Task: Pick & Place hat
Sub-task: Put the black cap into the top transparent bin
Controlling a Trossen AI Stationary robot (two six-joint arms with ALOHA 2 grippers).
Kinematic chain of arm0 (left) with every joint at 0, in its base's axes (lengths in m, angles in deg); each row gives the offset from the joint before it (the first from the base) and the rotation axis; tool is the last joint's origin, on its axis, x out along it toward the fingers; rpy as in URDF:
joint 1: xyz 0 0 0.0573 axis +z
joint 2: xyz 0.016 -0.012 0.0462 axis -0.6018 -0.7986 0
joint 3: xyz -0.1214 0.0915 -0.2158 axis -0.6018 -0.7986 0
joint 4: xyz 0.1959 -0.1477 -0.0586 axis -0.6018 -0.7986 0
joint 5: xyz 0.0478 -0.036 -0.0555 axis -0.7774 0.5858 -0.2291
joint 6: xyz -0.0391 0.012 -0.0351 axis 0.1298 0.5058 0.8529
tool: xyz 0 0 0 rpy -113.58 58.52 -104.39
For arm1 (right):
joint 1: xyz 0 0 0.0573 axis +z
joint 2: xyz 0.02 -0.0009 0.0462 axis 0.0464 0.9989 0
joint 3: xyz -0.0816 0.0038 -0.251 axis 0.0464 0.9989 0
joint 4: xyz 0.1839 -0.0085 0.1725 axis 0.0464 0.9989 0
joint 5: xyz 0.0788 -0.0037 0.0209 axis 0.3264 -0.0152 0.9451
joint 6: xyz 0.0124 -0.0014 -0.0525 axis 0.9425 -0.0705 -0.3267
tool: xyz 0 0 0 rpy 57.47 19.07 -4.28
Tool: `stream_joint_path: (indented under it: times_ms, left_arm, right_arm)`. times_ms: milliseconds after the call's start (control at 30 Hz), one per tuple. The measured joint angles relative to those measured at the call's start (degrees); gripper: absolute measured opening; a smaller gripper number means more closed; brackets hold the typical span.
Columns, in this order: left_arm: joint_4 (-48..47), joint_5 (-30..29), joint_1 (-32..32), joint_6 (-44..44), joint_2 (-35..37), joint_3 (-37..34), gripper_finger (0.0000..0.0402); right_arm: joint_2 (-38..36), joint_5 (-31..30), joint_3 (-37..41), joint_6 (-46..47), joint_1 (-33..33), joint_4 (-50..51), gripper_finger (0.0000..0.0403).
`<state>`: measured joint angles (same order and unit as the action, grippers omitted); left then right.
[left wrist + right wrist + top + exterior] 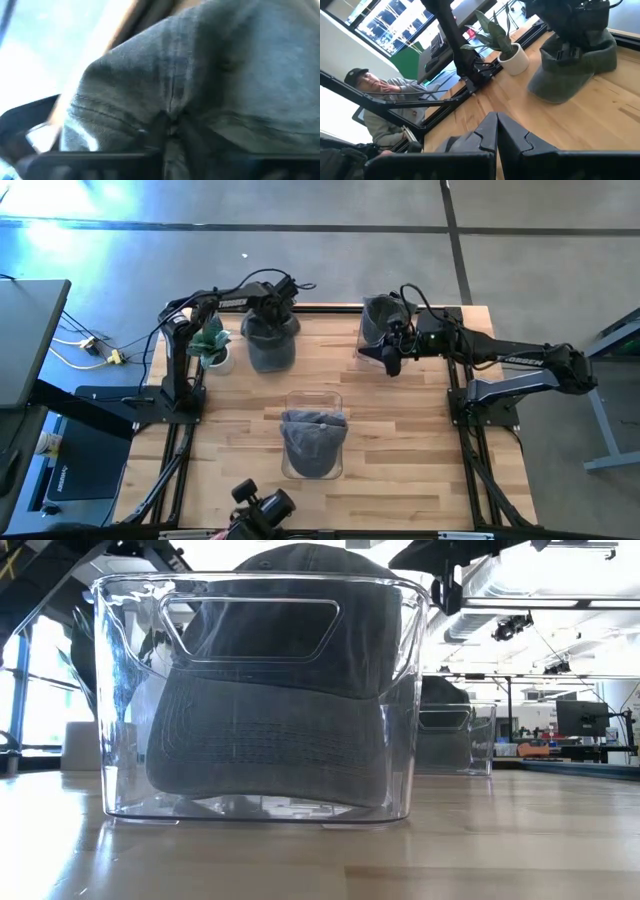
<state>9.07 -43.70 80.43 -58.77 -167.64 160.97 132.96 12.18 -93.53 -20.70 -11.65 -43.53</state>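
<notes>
Two dark, slender jointed arms with looping black cables. The right arm (520,360) carries pale lettering. Its claw (496,135) has black angular fingers.

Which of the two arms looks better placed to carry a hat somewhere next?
The left one. Its left gripper is down on the grey hat, the fabric bunched between its fingers. The right gripper is shut and empty beside the far clear bin.
</notes>
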Motion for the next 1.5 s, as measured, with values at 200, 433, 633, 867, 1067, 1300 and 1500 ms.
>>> stream_joint_path:
  times_ms: [200,433,633,867,1067,1300,1500]
  left_arm:
    - [-5.3,10.7,-0.1,-2.8,4.0,0.8,0.0015]
    - [-10.9,28.8,-0.4,-6.9,12.8,4.2,0.0003]
    - [-11.2,29.1,-0.4,-7.1,17.0,4.3,0.0006]
    - [-17.4,47.1,-0.4,-3.1,17.1,7.2,0.0001]
    - [-20.1,50.2,-3.2,0.0,17.1,14.4,0.0001]
    - [-21.5,46.7,-5.8,4.3,17.1,22.9,0.0001]
    - [-20.9,46.2,-7.7,6.6,17.1,26.2,0.0001]
  right_arm:
    - [0.0,0.1,0.0,-0.3,0.0,0.1,0.0001]
    - [0.0,-0.8,0.0,-1.3,0.0,0.1,0.0001]
    - [0.0,-1.2,0.0,-1.8,0.0,0.1,0.0001]
    - [0.1,-3.5,0.0,-5.6,0.0,-0.7,0.0005]
    - [1.7,-4.9,-0.8,-14.1,-2.1,-4.8,0.0065]
    - [10.7,-3.5,-10.3,-24.2,-4.1,-1.9,0.0197]
    - [20.7,-5.8,-23.7,-40.7,-3.9,10.3,0.0268]
